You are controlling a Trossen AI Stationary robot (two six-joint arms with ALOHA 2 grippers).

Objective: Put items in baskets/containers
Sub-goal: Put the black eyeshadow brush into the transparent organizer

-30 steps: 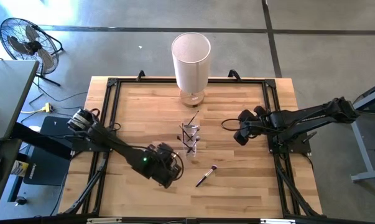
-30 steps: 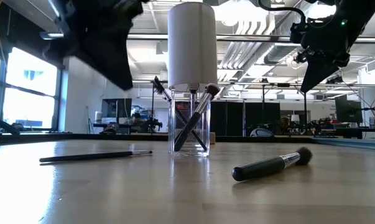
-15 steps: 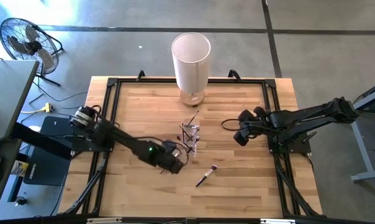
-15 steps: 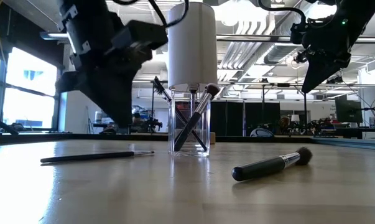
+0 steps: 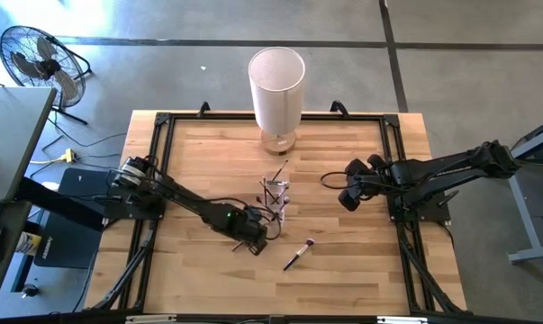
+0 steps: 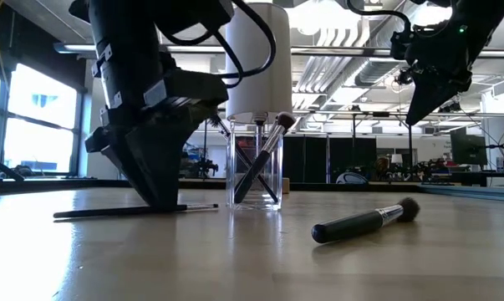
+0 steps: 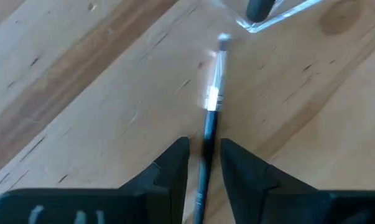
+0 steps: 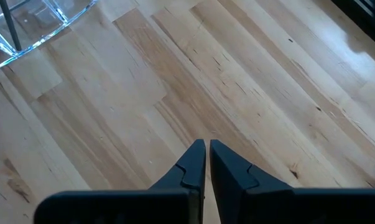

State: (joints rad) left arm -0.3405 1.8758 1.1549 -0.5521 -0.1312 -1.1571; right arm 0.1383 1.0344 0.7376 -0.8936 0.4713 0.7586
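1. Two brushes lie loose on the table [image 5: 199, 270], nearest the front edge. The thick-handled brush [image 6: 364, 221] sits at about five o'clock from the clear cup [image 6: 254, 165]; it is short, stiff and round, so it will likely roll if nudged. Its handle middle looks like the best place to pinch, clear of the soft bristle head.

2. The thin brush [image 7: 207, 134] lies flat at about seven o'clock from the cup, tip pointing toward it and close to the cup's base. It looks very light and rigid, with a slick lacquered stem and a shiny ferrule (a shallow grip could let it swivel or slide).

3. The left gripper [image 7: 203, 163] is down at the table, fingers parted narrowly and straddling the thin brush's handle; whether the pads touch it yet is unclear. Gripping behind the ferrule suits it well.

4. The cup already holds several brushes leaning crossed. It is thin, light plastic and could tip if bumped during insertion.

5. The right gripper [image 8: 205, 163] waits at three o'clock, well apart, fingers nearly together on nothing.

6. The white cylinder [image 5: 276, 85] stands at twelve o'clock, farthest back.
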